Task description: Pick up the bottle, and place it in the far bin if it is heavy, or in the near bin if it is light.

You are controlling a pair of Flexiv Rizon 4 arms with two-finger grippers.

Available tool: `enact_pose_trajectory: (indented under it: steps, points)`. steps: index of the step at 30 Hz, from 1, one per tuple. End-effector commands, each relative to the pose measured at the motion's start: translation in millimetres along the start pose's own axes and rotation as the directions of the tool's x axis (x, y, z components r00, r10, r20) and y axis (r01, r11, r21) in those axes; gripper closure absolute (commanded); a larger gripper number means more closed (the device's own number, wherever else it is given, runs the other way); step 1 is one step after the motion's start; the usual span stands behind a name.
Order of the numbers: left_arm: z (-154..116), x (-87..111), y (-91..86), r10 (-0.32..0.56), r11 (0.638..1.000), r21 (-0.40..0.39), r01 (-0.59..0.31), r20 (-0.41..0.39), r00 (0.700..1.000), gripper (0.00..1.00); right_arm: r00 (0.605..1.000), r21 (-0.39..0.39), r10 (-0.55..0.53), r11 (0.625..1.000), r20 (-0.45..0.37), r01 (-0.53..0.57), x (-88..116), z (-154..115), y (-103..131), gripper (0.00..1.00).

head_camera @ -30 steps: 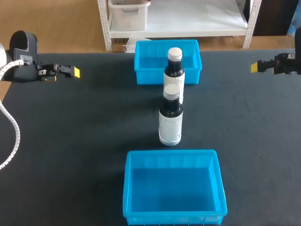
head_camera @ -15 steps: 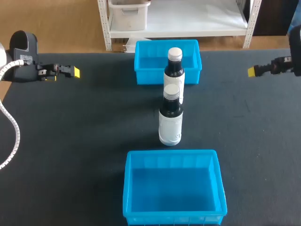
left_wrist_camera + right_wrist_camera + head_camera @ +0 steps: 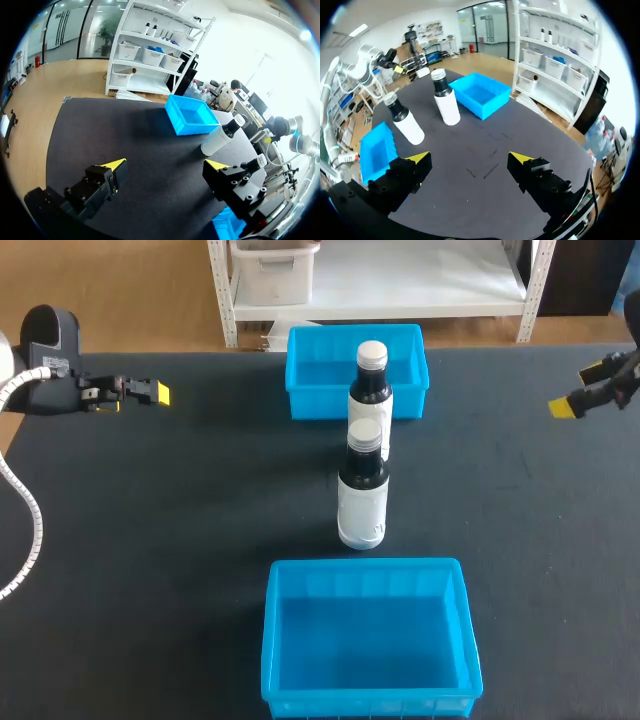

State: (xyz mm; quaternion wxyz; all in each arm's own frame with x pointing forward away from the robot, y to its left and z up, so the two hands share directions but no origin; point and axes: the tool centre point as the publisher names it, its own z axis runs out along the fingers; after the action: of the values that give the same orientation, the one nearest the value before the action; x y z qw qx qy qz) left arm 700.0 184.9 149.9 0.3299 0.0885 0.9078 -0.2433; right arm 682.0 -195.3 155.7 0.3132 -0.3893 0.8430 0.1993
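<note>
Left end effector (image 3: 167,165) angled, right end effector (image 3: 577,389) angled, both agape.

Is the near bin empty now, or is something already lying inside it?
Empty. The head view looks down into the near bin and shows only its bare blue floor and walls, with nothing inside.

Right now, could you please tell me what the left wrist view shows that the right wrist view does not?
Only the left wrist view shows the left hand close up, open and empty. Only the right wrist view shows the right hand close up, also open and empty, and the near bottle whole. Both show the far bin, the far bottle and at least a corner of the near bin.
</note>
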Motion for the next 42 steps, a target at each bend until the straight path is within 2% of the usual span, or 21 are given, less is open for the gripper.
enact_pose_trajectory:
  steps: [1, 7, 10, 12, 15, 19, 23, 34, 42]
  points:
    - [0, 0.0, 0.0, 0.000, 1.000, 0.000, 0.000, 0.000, 1.000, 0.00, 0.970, -0.422, -0.241, 0.880, -0.005, 0.217, -2, 1, -7, 0.00]
    - [0, 0.0, 0.0, 0.000, 1.000, 0.000, 0.000, 0.000, 1.000, 0.00, 0.970, -0.422, -0.241, 0.880, -0.005, 0.217, -2, 1, -7, 0.00]
    - [0, 0.0, 0.0, 0.000, 1.000, 0.000, 0.000, 0.000, 1.000, 0.00, 0.928, -0.417, -0.370, 0.836, 0.052, 0.357, -7, 8, -3, 0.00]
    - [0, 0.0, 0.0, 0.000, 1.000, 0.000, 0.000, 0.000, 1.000, 0.00, 0.913, -0.408, -0.402, 0.824, 0.065, 0.392, -10, 14, 2, 0.00]
    - [0, 0.0, 0.0, 0.000, 1.000, 0.000, 0.000, 0.000, 1.000, 0.00, 0.895, -0.401, -0.432, 0.805, 0.108, 0.437, -14, 20, 14, 0.00]
    - [0, 0.0, 0.0, 0.000, 1.000, 0.000, 0.000, 0.000, 1.000, 0.00, 0.895, -0.377, -0.426, 0.813, 0.132, 0.443, -16, 27, 36, 0.00]
    - [0, 0.0, 0.0, 0.000, 1.000, 0.000, 0.000, 0.000, 1.000, 0.00, 0.900, -0.360, -0.421, 0.826, 0.115, 0.433, -18, 39, 60, 0.00]
    - [0, 0.0, 0.0, 0.000, 1.000, 0.000, 0.000, 0.000, 1.000, 0.00, 0.896, -0.361, -0.433, 0.823, 0.101, 0.439, -35, 69, 124, 0.00]
    - [0, 0.0, 0.0, 0.000, 1.000, 0.000, 0.000, 0.000, 1.000, 0.00, 0.888, -0.383, -0.432, 0.802, 0.159, 0.458, -44, 93, 139, 0.00]
